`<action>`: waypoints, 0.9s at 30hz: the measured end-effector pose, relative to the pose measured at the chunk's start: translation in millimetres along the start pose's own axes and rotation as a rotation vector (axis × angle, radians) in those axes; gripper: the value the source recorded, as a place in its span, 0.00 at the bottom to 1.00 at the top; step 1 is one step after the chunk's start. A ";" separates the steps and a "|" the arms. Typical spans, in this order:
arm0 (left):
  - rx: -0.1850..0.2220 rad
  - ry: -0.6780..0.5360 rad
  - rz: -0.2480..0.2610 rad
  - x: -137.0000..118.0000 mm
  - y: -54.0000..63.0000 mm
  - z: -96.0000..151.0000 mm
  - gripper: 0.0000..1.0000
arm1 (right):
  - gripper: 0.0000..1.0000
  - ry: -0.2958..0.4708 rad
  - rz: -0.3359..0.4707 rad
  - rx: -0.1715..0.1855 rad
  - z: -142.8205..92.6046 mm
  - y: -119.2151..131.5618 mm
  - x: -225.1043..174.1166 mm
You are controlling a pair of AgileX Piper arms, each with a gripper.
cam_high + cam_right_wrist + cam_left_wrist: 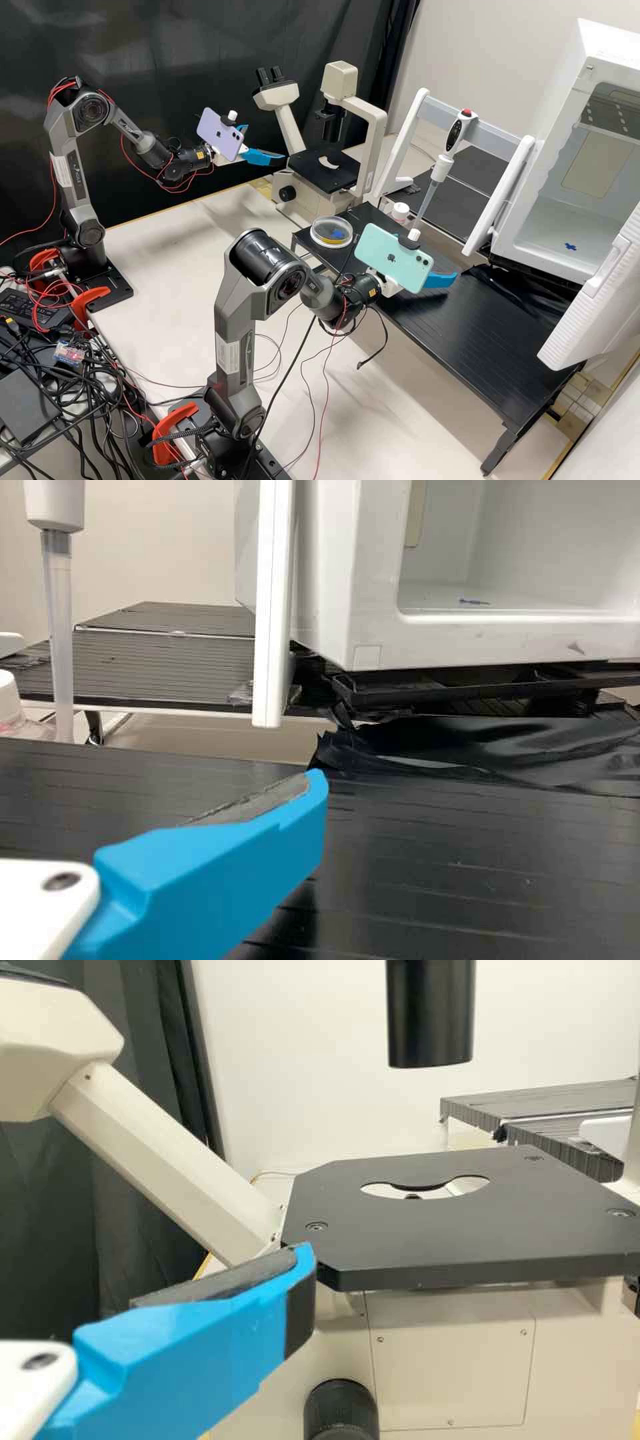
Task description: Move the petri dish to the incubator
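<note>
The round clear petri dish [332,231], with a blue mark and a yellowish layer, rests at the black rack's left end in the high view. The white incubator [555,127] is at the right with its door open; its front [345,590] also shows in the right wrist view. My left gripper [267,143] is open and empty beside the microscope, left of and above the dish. My right gripper [440,280] is open over the rack, between dish and incubator, one finger partly behind the phone. In their wrist views, the left gripper [305,1280] and right gripper [315,795] show a blue finger.
The microscope [325,170] stands behind the dish, its stage [460,1230] close to my left gripper. A pipette [440,167] hangs on a white stand behind the black rack [467,333]. The open incubator door [600,300] juts out over the rack's right end.
</note>
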 end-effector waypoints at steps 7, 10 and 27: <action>0.000 0.000 0.000 0.0 0.0 0.0 1.00 | 1.00 0.000 0.000 0.000 0.0 0.0 0.0; 0.000 0.000 0.000 0.0 0.0 0.0 1.00 | 1.00 -0.001 -0.001 0.000 0.0 0.0 -1.7; 0.000 0.000 0.000 0.0 0.0 0.0 1.00 | 1.00 0.340 -0.014 0.022 -68.1 -12.1 -79.1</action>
